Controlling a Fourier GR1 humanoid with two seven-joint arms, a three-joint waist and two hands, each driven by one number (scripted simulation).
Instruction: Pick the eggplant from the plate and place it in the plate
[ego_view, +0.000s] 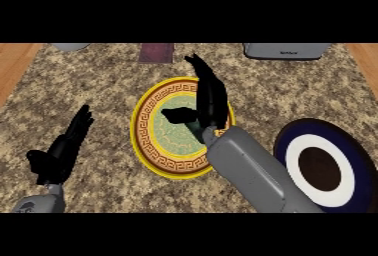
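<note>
A yellow-rimmed plate (148, 145) with a green middle lies at the counter's centre. My right hand (210, 102) stands over its right half, fingers straight and pointing away from me, thumb out to the left above the green middle. It is open. I cannot make out the eggplant; the hand and forearm may hide it. A dark blue plate (354, 155) with a white ring and a dark centre lies at the right, partly behind my right forearm. My left hand (63, 145) rests open at the left, fingers up.
A grey box (284, 50) stands at the far right edge and another grey thing (70, 46) at the far left. A dark maroon item (156, 52) lies at the back. Wooden strips border the speckled counter (96, 80) on both sides.
</note>
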